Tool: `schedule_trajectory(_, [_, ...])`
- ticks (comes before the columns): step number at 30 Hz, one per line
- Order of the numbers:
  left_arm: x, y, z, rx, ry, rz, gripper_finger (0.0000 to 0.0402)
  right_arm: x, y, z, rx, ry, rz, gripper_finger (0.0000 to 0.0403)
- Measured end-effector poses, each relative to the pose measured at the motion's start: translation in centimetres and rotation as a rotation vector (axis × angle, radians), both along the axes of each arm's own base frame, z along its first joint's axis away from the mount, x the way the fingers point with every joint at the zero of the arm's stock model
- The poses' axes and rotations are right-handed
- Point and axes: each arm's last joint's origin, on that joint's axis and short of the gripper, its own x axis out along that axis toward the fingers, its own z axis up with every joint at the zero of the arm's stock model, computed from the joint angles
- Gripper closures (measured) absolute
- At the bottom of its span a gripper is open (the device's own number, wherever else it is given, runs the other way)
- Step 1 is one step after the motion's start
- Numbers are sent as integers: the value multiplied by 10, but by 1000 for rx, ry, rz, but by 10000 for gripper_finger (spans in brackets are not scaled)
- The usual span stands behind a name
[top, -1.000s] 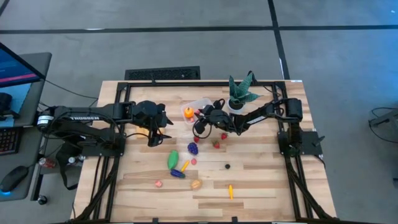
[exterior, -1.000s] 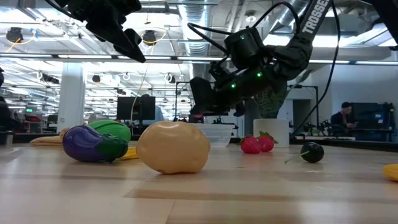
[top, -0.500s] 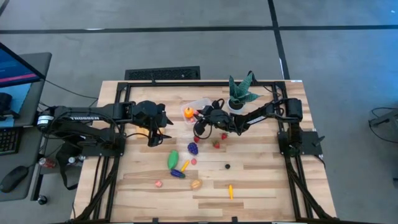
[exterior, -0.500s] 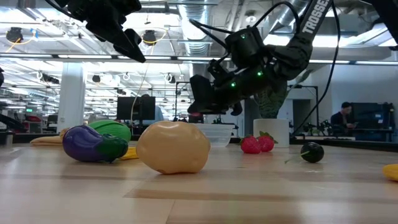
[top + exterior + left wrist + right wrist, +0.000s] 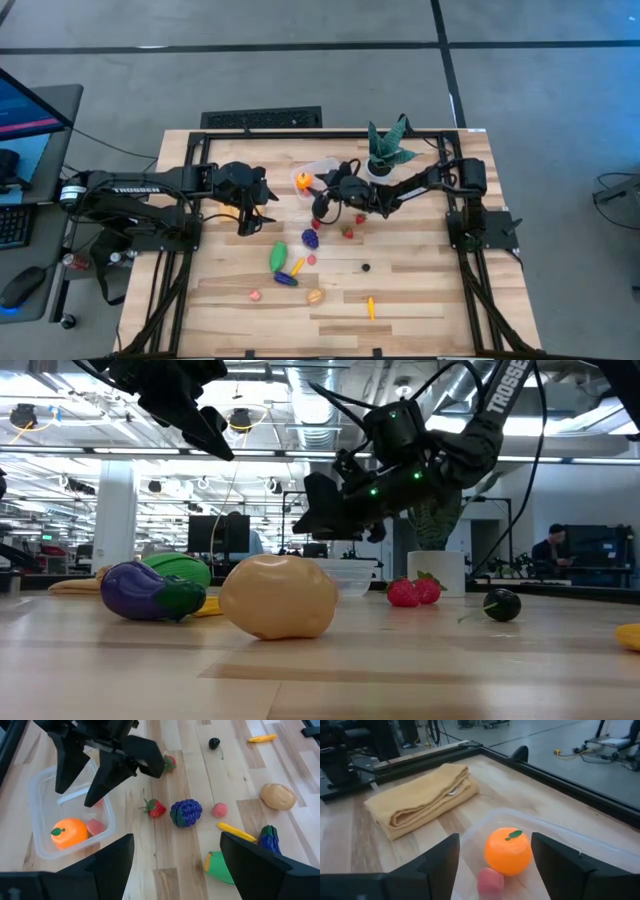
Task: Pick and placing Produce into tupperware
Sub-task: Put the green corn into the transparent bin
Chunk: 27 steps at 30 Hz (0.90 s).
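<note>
The right claw (image 5: 85, 775) hangs over the clear tub (image 5: 37, 790), which sits near the far edge of the surface (image 5: 420, 290), about the middle, just beside the spiky plant in its white pot (image 5: 385, 152). Its two fingers are spread wide and hold nothing. Inside the tub lie an orange (image 5: 507, 851) and a small pink piece (image 5: 490, 881). This looks like the moment just after a drop, so the step in hand is likely the release over the tub, with the arm free to go for more.

The left claw (image 5: 248, 210) waits above the surface toward the left edge, next to a folded tan cloth (image 5: 422, 797); its fingers are also spread and empty.

Most of the produce is not yet in the tub. Three strawberries (image 5: 156, 808) and a bunch of purple grapes (image 5: 186, 813) lie just beside the tub, toward the middle of the surface, with a small pink ball (image 5: 219, 810) close to the grapes. Farther toward the near edge are a green vegetable (image 5: 278, 257), an eggplant (image 5: 150, 590), a tan potato-like piece (image 5: 280, 596), a small dark cherry (image 5: 500, 604) and a yellow-orange strip (image 5: 371, 307).

The next move probably calls for the right claw to come off the tub, drop over the nearest strawberry with fingers set either side of it, and close gently, since these pieces are small and could roll away.
</note>
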Motion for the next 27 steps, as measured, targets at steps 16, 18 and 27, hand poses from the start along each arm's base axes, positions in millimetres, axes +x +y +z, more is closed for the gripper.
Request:
schedule_trajectory(16, [-12, -5, -48, -167, 128, -16, 113, 5, 35, 9, -31, -48, 206, 180])
schedule_trajectory(18, [-12, -5, -48, -190, 129, -26, 113, 6, 41, 9, -43, -45, 225, 182])
schedule_trajectory(27, [-7, -5, -45, -265, 90, 22, 113, -4, 75, 28, -44, 33, 319, 184])
